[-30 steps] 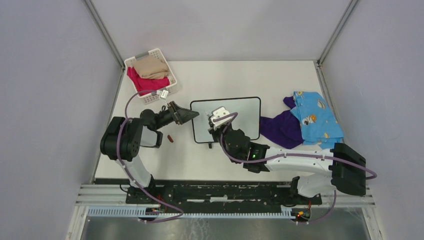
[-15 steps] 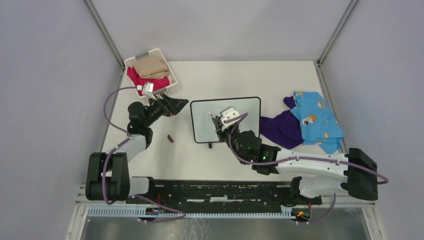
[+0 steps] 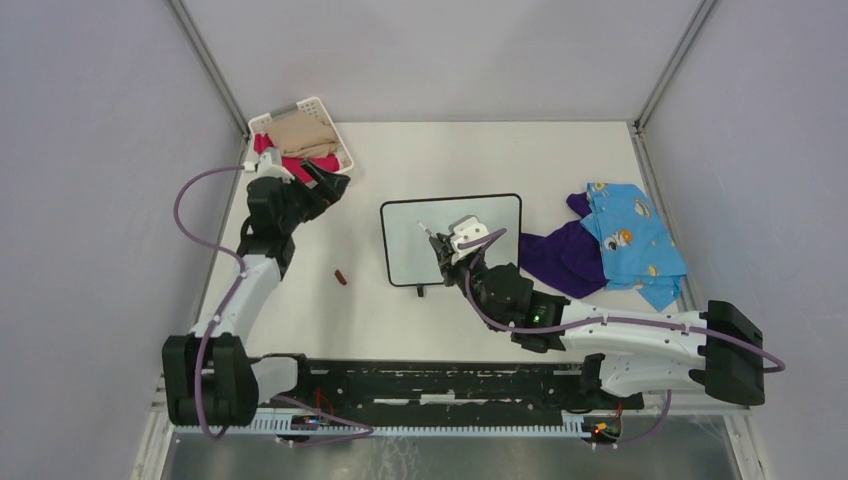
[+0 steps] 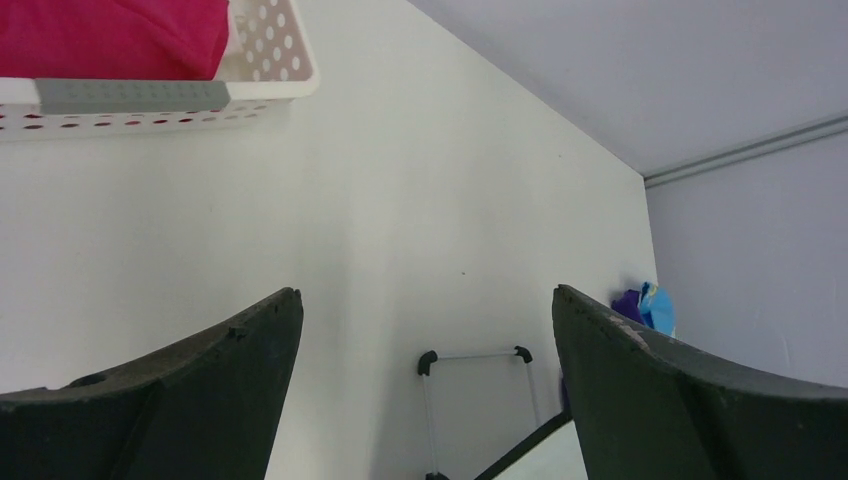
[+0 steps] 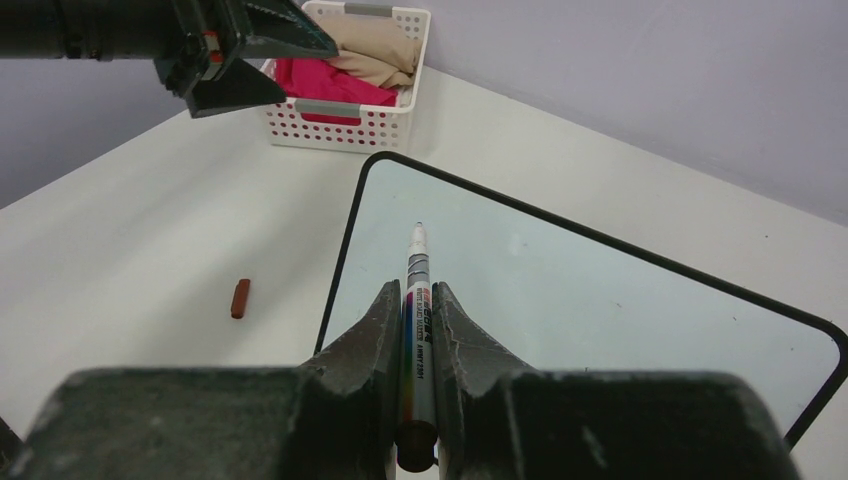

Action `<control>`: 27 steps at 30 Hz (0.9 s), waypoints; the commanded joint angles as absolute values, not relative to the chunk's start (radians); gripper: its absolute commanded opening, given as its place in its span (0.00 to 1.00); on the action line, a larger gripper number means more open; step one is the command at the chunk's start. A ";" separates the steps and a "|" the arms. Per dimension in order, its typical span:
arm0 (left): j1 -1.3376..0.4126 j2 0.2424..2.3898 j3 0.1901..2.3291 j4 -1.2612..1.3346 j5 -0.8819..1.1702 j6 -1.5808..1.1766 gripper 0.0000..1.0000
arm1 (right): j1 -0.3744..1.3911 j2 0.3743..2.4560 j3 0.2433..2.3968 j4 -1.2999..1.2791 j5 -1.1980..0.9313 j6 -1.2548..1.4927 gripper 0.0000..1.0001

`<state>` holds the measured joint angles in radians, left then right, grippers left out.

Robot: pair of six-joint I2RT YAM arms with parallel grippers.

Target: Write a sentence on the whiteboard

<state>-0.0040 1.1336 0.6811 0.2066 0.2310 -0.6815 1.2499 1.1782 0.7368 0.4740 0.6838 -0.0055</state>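
Illegible print on the marker (image 5: 417, 300)

Table (image 3: 450, 160): whiteboard (image 3: 497, 215), basket (image 5: 335, 128), clothes (image 3: 620, 240), red piece (image 3: 342, 276)

Ahead and to the left of your left jaws: white perforated basket (image 5: 340, 128) holding a magenta cloth (image 4: 120, 35) and a beige cloth (image 3: 303, 133). Left of your right jaws: small reddish-brown cap (image 5: 240, 298) lying on the table (image 3: 450, 150). Well to their right: purple garment (image 3: 560, 260), overlapped by a blue printed garment (image 3: 635, 240).
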 commanded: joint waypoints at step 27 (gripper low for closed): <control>-0.151 1.220 0.601 0.354 0.690 -0.396 0.93 | 1.252 1.120 0.687 0.499 0.690 -0.005 0.00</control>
